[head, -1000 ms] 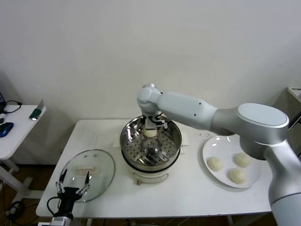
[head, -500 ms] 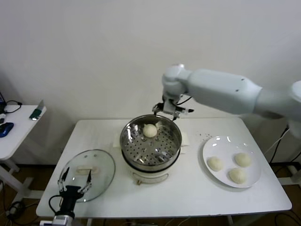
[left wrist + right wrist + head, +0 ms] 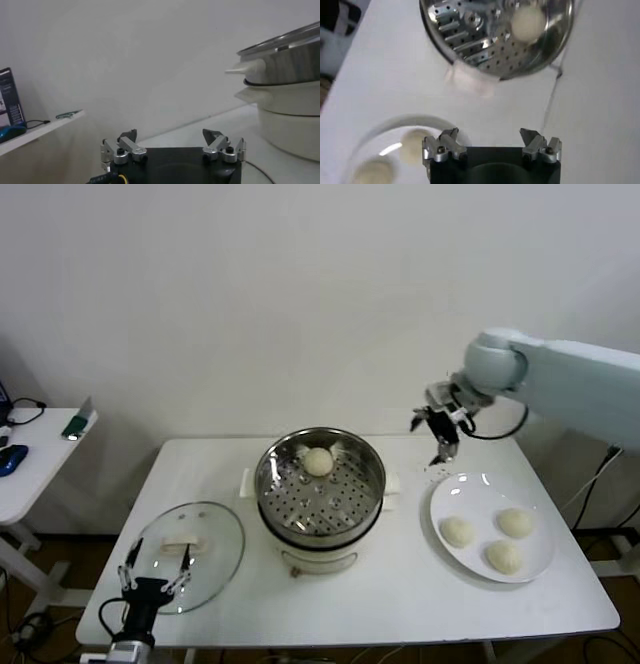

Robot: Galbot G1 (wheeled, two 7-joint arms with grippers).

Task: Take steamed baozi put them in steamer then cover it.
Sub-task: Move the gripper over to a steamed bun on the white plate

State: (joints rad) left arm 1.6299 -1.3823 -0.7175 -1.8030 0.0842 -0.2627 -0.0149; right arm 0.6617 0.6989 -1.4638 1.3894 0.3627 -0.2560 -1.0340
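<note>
The steel steamer (image 3: 272,484) stands mid-table on its white pot base (image 3: 318,562). One baozi (image 3: 318,461) lies inside it near the back. Three more baozi (image 3: 457,531) (image 3: 516,522) (image 3: 504,557) lie on the white plate (image 3: 480,494) to the right. My right gripper (image 3: 432,439) hangs open and empty in the air between steamer and plate, above the plate's back-left rim. Its wrist view shows the steamer (image 3: 470,45), the baozi inside (image 3: 529,23) and a plate baozi (image 3: 412,146). The glass cover (image 3: 215,549) lies flat at the left. My left gripper (image 3: 155,579) waits open at the cover's front edge.
A side table (image 3: 30,464) with a small green item and a blue mouse stands off to the left. The wall runs close behind the table. The left wrist view shows the steamer's side (image 3: 285,60) on the pot base (image 3: 290,115).
My right gripper rose out of the steamer, leaving a baozi inside, and swung right toward the plate. The left arm stayed still.
</note>
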